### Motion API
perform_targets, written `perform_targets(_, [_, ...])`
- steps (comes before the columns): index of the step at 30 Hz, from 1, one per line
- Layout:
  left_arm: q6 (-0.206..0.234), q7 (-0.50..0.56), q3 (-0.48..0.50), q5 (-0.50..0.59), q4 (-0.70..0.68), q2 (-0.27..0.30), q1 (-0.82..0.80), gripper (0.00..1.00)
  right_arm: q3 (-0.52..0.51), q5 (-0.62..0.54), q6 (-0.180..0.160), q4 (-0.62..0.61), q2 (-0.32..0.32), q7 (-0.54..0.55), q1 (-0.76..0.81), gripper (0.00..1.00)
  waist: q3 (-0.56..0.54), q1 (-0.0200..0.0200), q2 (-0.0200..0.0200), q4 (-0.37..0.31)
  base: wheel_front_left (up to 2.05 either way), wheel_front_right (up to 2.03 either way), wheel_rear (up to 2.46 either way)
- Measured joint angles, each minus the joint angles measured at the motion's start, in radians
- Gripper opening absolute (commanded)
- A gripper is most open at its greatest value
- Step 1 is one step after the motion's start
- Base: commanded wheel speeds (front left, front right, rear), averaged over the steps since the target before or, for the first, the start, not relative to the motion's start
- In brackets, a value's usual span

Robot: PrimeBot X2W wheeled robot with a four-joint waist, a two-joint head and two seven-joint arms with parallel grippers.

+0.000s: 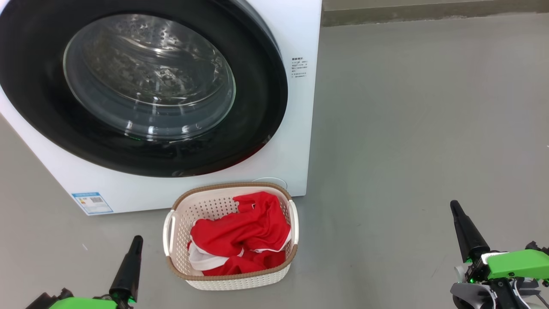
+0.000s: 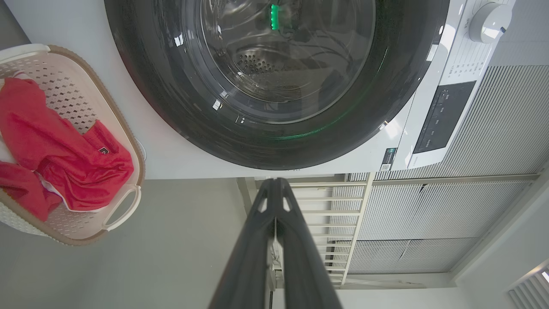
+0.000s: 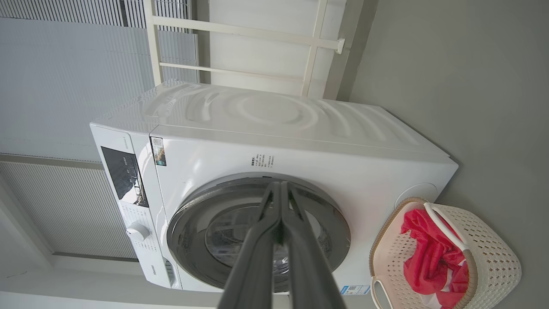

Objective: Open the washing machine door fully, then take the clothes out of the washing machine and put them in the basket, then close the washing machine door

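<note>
In the head view the washing machine door (image 1: pixel 141 86) runs off the top and left edges, and the washing machine (image 1: pixel 296 141) loses its top there too. Reflections on the glass blur the drum (image 1: pixel 146 64) behind it. The printed notice (image 1: pixel 299 68) and the blue sticker (image 1: pixel 92 203) are too small to read. The clothes (image 1: pixel 240 236) hide most of the floor of the basket (image 1: pixel 227 281). The bottom edge crops the left end effector (image 1: pixel 136 240) and the right end effector (image 1: pixel 454 205) below their fingers. The left wrist view cuts the basket at its left edge.
</note>
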Motion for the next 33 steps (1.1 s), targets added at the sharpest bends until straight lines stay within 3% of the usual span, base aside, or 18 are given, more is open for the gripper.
perform_targets(33, [0.000,0.000,0.000,0.000,0.000,0.000,0.000,0.00,0.000,0.000,0.000,0.000,0.000,0.000,0.000,0.00,0.000,0.0000,0.0000,0.000,0.00,0.00,0.00])
